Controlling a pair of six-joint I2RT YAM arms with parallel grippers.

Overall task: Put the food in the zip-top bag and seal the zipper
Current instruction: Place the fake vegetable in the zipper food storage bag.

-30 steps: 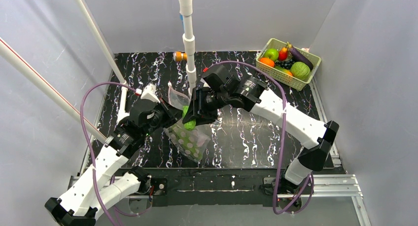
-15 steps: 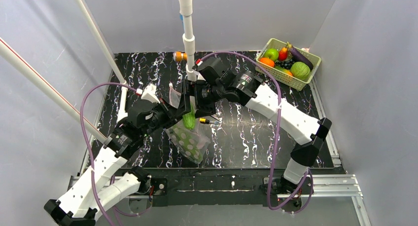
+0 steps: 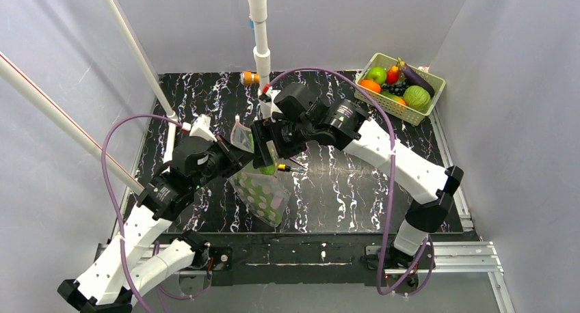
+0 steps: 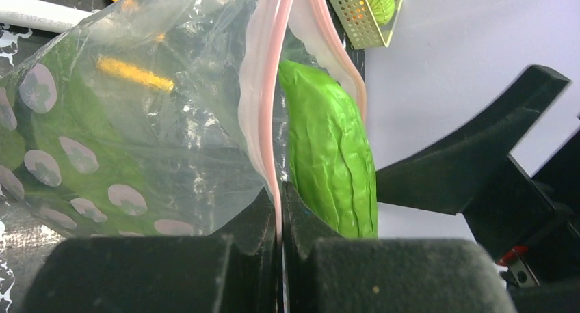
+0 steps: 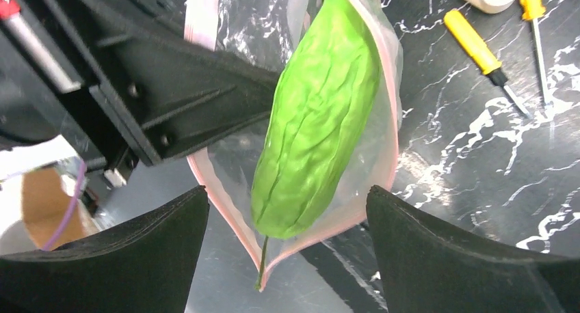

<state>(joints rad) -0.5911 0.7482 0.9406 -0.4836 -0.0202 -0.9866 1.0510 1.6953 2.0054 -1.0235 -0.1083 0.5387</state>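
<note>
The left arm is leaning forward, its left gripper (image 4: 280, 207) pinching the zipper (image 4: 263, 87) between fully closed jaws. The right arm is arching across toward it, the right gripper (image 5: 287, 214) hovering just beyond the left fingertips, jaws standing wide apart, gripping nothing.

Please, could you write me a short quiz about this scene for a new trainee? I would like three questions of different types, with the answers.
1. True or false: the long green leafy toy vegetable is wholly outside the clear plastic bag with mauve dots.
2. What do the left jaws pinch? A) the thin pink zipper strip of the bag; B) the leafy vegetable; C) nothing.
3. Fill in: the right jaws are ____ (open or shut).

Key: 1 false, it sits in the bag's mouth; 2 A; 3 open.
</note>
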